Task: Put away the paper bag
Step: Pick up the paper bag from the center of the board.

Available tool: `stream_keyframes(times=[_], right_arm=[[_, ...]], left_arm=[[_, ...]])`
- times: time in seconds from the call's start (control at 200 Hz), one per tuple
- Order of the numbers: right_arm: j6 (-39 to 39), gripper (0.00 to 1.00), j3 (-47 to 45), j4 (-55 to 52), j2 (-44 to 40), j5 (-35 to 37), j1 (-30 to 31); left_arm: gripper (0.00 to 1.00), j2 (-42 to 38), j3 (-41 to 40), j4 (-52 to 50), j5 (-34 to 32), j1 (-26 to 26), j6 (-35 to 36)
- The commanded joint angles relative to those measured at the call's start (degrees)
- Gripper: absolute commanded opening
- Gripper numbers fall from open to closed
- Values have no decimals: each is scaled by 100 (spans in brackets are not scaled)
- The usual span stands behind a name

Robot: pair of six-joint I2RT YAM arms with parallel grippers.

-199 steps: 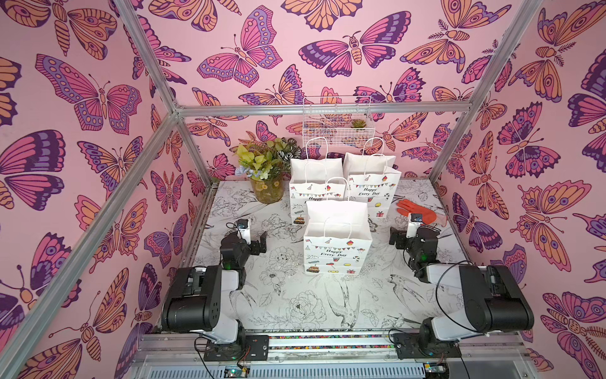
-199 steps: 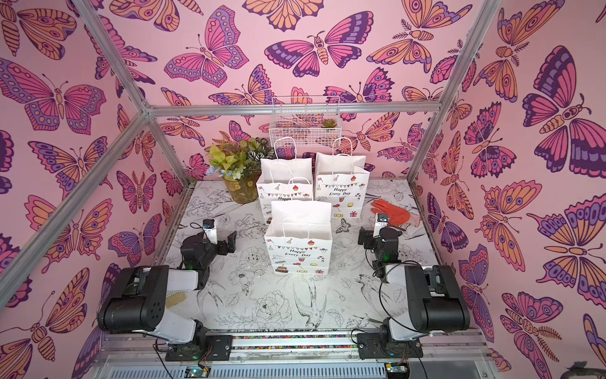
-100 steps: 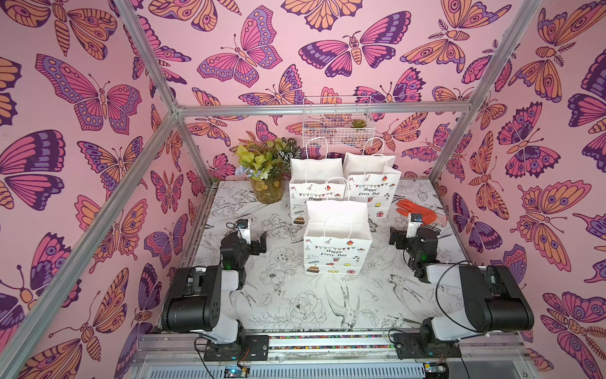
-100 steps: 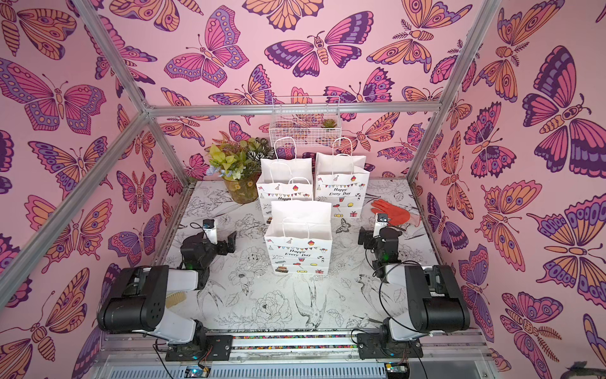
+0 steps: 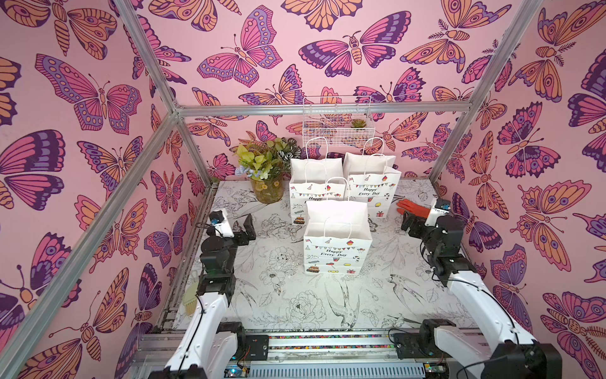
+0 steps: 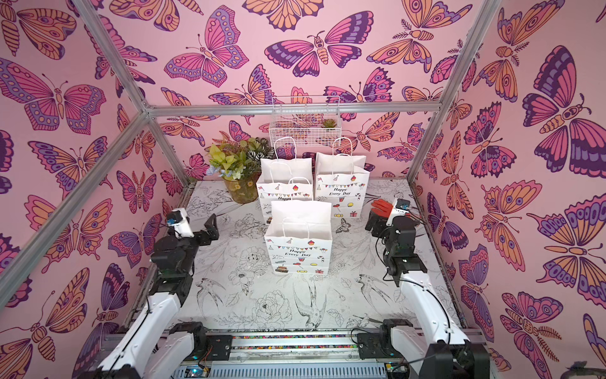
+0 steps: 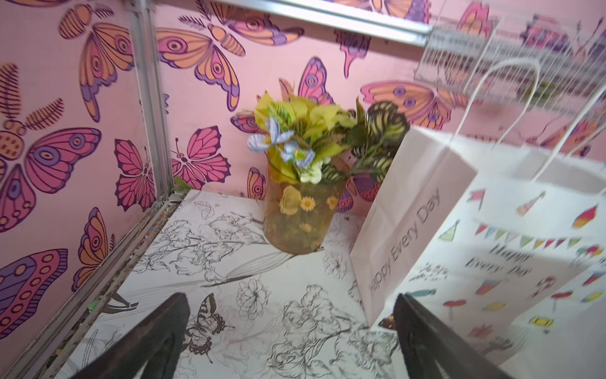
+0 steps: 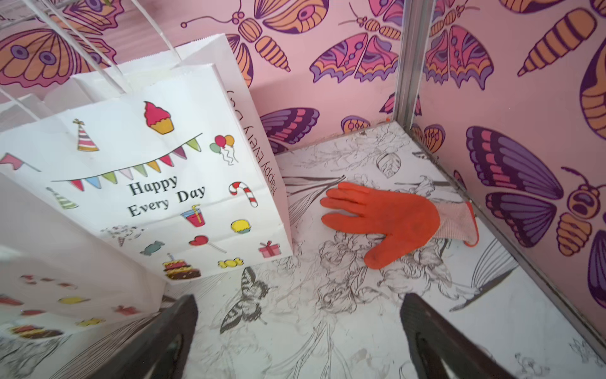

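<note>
Pink butterfly walls (image 5: pixel 98 98), sketch-printed white tabletop (image 5: pixel 295 305). Left gripper (image 7: pixel 290 300) gapes empty near an amber glass flower vase (image 5: pixel 266 190). White party-print paper bag (image 5: pixel 337 256) stands upright mid-table, before two matching bags (image 5: pixel 370 190). Right gripper (image 8: pixel 298 299) gapes empty near an orange work glove (image 5: pixel 411 207).

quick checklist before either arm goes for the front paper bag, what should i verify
1. Left gripper open and empty: ok.
2. Right gripper open and empty: ok.
3. Front bag standing upright with its mouth open, apart from both grippers: ok.
4. Gap between the front bag and the two back bags: cannot tell; they overlap in both top views.
5. Glove lying flat on the table beside the right gripper, clear of the front bag: ok.
6. Vase of flowers upright in the far corner, away from the front bag: ok.
</note>
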Motion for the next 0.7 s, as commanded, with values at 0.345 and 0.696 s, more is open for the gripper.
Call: stream_keyframes(times=[0.345, 0.696], right_arm=[[70, 75, 471, -2432, -809, -3738, -38], [600, 64, 129, -2013, -1988, -5023, 384]], left_arm=[[97, -1601, 133, -2401, 2250, -364, -1297], [96, -1796, 336, -2626, 2674, -1797, -1084]])
